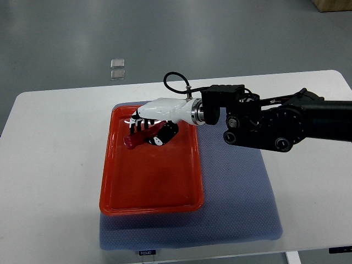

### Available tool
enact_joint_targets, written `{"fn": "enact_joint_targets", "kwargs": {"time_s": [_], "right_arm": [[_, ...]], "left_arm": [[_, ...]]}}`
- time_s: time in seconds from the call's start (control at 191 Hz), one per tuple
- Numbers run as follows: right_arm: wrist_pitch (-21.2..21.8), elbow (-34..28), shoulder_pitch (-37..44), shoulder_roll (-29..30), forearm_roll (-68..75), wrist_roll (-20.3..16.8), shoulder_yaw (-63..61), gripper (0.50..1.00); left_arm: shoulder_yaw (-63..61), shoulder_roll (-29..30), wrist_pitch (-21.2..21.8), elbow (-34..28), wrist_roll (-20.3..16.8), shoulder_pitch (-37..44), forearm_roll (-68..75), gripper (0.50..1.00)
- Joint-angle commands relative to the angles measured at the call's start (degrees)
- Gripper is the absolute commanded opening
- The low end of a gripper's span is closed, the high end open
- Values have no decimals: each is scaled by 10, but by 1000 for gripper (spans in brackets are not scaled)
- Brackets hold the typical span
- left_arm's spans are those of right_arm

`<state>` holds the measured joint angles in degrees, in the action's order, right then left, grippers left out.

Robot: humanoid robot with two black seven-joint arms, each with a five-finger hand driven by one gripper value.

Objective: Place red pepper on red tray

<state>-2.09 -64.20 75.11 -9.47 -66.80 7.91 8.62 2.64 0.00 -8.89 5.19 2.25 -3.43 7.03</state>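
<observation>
Under the right hand [151, 127], the tray [148, 187] looks like glossy, smooth red plastic. The mat [242, 203] below it shows a woven, cloth-like matt texture. The table [55, 165] is smooth and matt white. The hand's shell looks like glossy white plastic.

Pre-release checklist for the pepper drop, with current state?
1. Right robot hand shut on the pepper: ok, fingers curl around it.
2. Pepper over the tray: ok, it sits inside the rim, toward the far left corner.
3. Pepper touching the tray floor: cannot tell from this steep view.
4. Landing spot clear: ok, no other item shows in the tray.
5. Tray steady: ok, it lies flat on the blue mat.
6. Left arm out of the way: ok, not in view.
</observation>
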Motion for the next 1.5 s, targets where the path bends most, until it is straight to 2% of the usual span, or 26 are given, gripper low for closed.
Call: {"fn": "enact_joint_targets", "kwargs": {"time_s": [0.0, 0.042, 0.094, 0.409, 0.441, 0.488, 0.541, 0.703, 0.918, 1.06, 1.155, 1.349, 1.496], "right_arm": [[0, 8, -10, 5, 0, 0, 0, 678], [0, 10, -13, 5, 1, 0, -1, 727], [-1, 11, -15, 5, 1, 0, -3, 750], [0, 11, -14, 2, 9, 1, -12, 756], [0, 11, -14, 2, 9, 1, -12, 789], [0, 11, -14, 1, 9, 1, -13, 864], [0, 11, -14, -3, 9, 1, -13, 897], [0, 14, -14, -8, 32, 3, -17, 903], [4, 31, -24, -58, 96, 9, -81, 913], [5, 37, -99, -112, 176, 9, -175, 913], [9, 39, -151, -128, 200, 10, -257, 913], [9, 70, -264, -113, 257, 8, -442, 913], [3, 84, -324, -71, 328, 9, -512, 913]], "left_arm": [[0, 0, 0, 0, 0, 0, 0, 1000], [0, 0, 0, 0, 0, 0, 0, 1000], [0, 0, 0, 0, 0, 0, 0, 1000], [0, 0, 0, 0, 0, 0, 0, 1000], [0, 0, 0, 0, 0, 0, 0, 1000], [0, 0, 0, 0, 0, 0, 0, 1000], [0, 0, 0, 0, 0, 0, 0, 1000], [0, 0, 0, 0, 0, 0, 0, 1000], [0, 0, 0, 0, 0, 0, 0, 1000], [0, 0, 0, 0, 0, 0, 0, 1000], [0, 0, 0, 0, 0, 0, 0, 1000], [0, 0, 0, 0, 0, 0, 0, 1000], [0, 0, 0, 0, 0, 0, 0, 1000]]}}
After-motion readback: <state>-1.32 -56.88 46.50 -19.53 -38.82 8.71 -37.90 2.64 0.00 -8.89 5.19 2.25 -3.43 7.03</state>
